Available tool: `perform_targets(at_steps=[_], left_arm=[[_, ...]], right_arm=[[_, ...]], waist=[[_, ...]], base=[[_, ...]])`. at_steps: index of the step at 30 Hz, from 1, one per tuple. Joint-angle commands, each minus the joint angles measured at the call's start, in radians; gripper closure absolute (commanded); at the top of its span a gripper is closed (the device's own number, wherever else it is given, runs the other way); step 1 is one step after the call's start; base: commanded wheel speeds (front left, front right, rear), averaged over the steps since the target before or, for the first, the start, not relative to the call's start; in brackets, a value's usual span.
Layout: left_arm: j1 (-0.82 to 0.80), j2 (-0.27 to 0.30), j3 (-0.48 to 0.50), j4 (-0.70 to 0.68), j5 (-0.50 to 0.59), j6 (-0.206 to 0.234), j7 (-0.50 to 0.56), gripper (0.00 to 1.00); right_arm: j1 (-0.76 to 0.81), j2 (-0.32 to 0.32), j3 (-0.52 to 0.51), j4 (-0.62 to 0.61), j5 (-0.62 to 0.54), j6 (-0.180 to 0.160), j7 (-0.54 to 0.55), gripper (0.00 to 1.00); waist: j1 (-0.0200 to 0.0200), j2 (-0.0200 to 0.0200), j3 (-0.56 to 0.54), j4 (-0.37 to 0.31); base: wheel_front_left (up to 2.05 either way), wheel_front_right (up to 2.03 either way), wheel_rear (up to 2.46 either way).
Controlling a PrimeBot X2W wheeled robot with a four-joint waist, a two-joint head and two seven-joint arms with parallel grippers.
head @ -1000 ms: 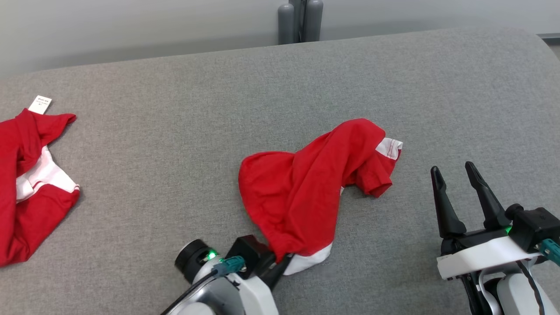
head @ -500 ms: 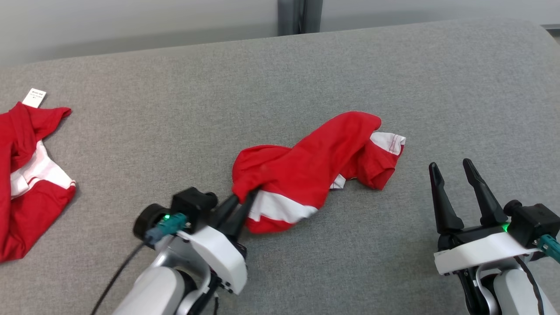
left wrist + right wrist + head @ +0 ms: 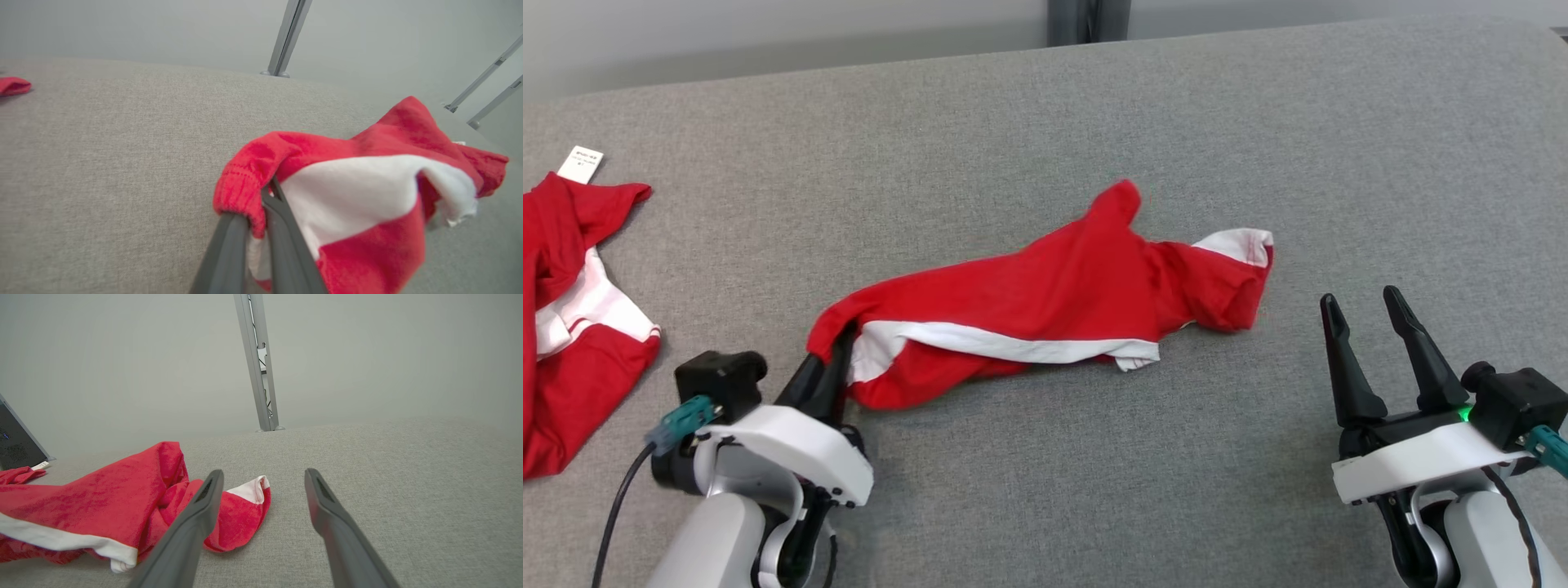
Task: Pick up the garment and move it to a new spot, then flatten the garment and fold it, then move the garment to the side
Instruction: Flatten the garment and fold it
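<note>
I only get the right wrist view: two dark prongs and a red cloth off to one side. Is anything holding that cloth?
Observer: Yes. The left end effector is shut on the garment at its left end.
Operator: Do my prongs touch it?
Observer: No. The right end effector is open, with bare grey surface between it and the garment.
Operator: And the red scrap at my left edge?
Observer: A second garment, red with a white band, lying apart.

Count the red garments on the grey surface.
2. One garment stretched across the middle, its end in the left pincer; the other garment crumpled at the left edge, partly cropped.
</note>
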Motion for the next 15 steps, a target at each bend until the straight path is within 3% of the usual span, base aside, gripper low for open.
perform_targets(at_steps=[1,8,9,10,15], left_arm=[[0.007,0.007,0.015,0.019,-0.009,0.004,-0.018,1.0],[0.013,-0.001,0.027,0.097,-0.029,-0.009,-0.048,1.0],[0.009,-0.004,0.027,0.109,-0.031,-0.013,-0.054,0.74],[0.006,-0.006,0.024,0.119,-0.032,-0.018,-0.06,0.0],[0.008,-0.022,0.03,0.146,-0.013,0.005,-0.124,0.0]], right_arm=[[-0.007,-0.007,-0.002,0.002,0.008,0.0,-0.007,0.0],[-0.016,-0.013,-0.003,0.004,0.016,0.0,-0.007,0.0],[-0.016,-0.015,-0.003,0.004,0.017,0.0,-0.007,0.0],[-0.017,-0.015,-0.003,0.004,0.016,0.0,-0.007,0.0],[-0.015,-0.018,-0.008,-0.005,0.011,0.0,-0.007,0.0]], waist=[[0.0,0.0,0.004,0.001],[0.0,0.0,0.016,0.01],[0.0,0.0,0.017,0.011],[0.0,0.0,0.018,0.012],[0.0,0.0,0.006,0.02]], base=[[0.0,0.0,0.0],[0.0,0.0,0.0],[0.0,0.0,0.0],[0.0,0.0,0.0],[0.0,0.0,0.0]])
